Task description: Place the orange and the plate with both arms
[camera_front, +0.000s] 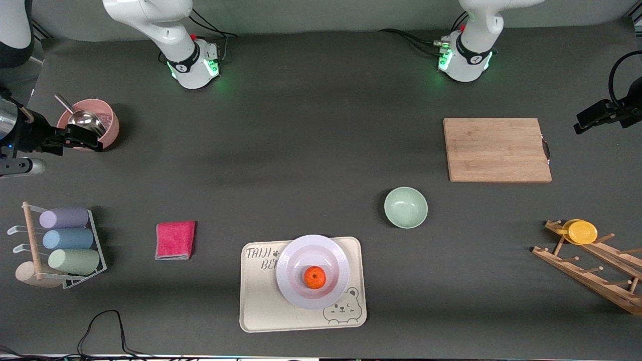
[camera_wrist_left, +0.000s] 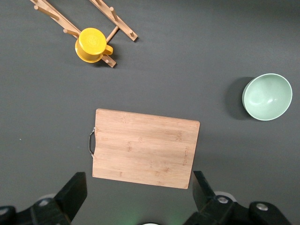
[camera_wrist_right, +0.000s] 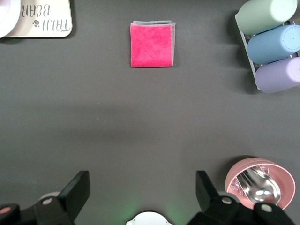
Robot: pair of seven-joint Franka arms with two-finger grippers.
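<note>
- Small round bright orange sits on glossy lavender-white plate, itself on cream bear tray: apparently done
- Left hand and right hand wait open above the counter

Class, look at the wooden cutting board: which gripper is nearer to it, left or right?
Left. The left gripper hangs open by the cutting board; the right gripper hangs open at the right arm's end, beside the pink bowl.

The tabletop is matt dark grey. The plate looks glossy and smooth, and the orange on it has dimpled skin. The cutting board shows pale wood grain, the folded pink cloth looks soft, and the spoon is shiny metal.
</note>
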